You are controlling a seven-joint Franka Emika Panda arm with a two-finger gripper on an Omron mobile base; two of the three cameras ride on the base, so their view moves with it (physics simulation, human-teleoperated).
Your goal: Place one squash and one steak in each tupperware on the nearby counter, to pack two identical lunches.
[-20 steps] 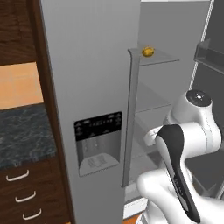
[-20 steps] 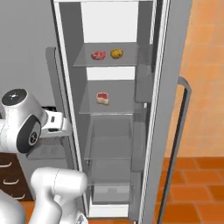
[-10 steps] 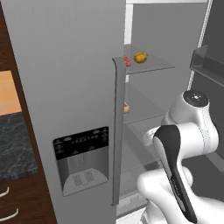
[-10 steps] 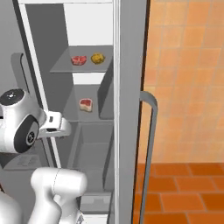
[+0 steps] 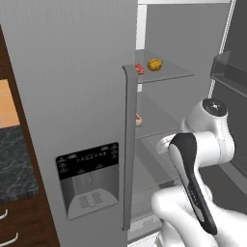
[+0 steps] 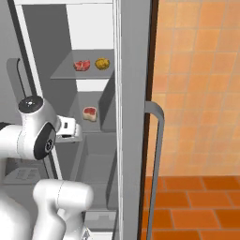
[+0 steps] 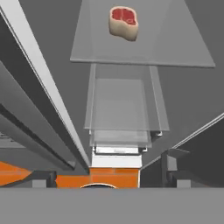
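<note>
Squash (image 6: 102, 63) sits on the upper glass shelf (image 6: 70, 72) of the open fridge, a small yellow-orange lump just beside a red steak (image 6: 82, 65) on that same shelf; the two lie close but apart. From the left base view the same pair shows at the shelf's near end, the squash (image 5: 155, 64) to the right and the steak (image 5: 140, 68) half tucked behind the edge of the closed grey fridge door (image 5: 72, 96). A second steak (image 6: 89, 113) lies alone on the next shelf down, pink-red with a pale fat rim; the hand view looks at it (image 7: 124, 21) resting flat on the glass, with clear drawers (image 7: 122, 109) stacked beneath.

The white arm (image 5: 202, 140) rises in front of the open compartment, its hand reaching in at about the level of the lower shelf. The fingertips are too hard to make out in any of the views, but the jaws look to stand wide apart with nothing between them, and no food is touched.

A vertical silver handle (image 5: 128, 144) runs down the closed door to the right of an ice and water dispenser panel (image 5: 89, 178). A strip of dark speckled counter (image 5: 14, 159) with brown drawers below shows at the far left. An orange tiled wall (image 6: 201, 84) and floor lie to the right of the fridge.
</note>
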